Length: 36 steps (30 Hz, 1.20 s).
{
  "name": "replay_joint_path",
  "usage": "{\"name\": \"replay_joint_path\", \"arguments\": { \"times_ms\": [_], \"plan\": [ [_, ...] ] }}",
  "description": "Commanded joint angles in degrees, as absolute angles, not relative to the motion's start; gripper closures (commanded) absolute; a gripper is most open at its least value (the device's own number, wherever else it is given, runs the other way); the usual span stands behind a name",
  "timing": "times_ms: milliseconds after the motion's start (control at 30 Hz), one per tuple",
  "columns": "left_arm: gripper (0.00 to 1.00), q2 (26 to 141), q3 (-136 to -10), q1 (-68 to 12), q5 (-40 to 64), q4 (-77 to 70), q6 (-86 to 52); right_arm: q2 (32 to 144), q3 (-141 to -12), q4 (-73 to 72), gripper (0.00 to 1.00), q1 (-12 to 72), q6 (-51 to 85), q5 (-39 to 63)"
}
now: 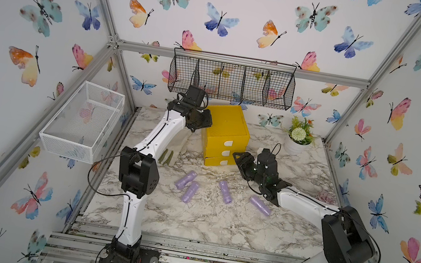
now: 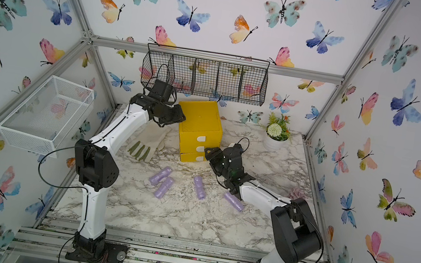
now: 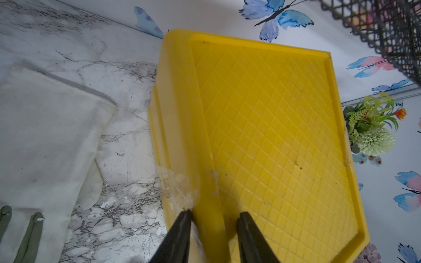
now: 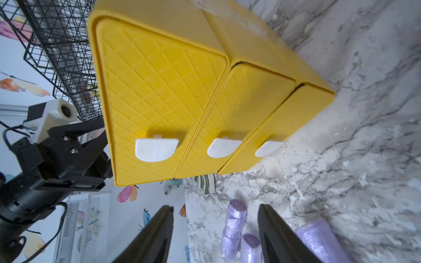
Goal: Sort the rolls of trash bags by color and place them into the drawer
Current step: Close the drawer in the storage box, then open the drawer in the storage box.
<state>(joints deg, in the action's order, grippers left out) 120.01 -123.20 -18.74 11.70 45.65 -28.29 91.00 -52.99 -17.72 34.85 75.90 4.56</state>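
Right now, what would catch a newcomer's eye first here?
The bright yellow plastic chest of three drawers stands at the back of the marble table, the left gripper's jaws straddling its top edge. Four crinkly purple plastic rolls lie before it, with the right gripper open facing the white handles.

The drawer [image 1: 229, 125] is bright yellow with a diamond-grid top and white handles [image 4: 156, 150]; four rolls of trash bags [image 1: 225, 192] are pale purple; the table [image 1: 202, 223] is grey-veined white marble.
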Motion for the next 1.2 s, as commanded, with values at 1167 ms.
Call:
{"name": "replay_joint_path", "arguments": {
  "times_ms": [1167],
  "plan": [
    [0.61,120.7,-120.9,-18.7,13.5,50.4,-28.1,114.7,-68.5,-15.6,0.52,36.9,99.4,3.0]
  ]
}}
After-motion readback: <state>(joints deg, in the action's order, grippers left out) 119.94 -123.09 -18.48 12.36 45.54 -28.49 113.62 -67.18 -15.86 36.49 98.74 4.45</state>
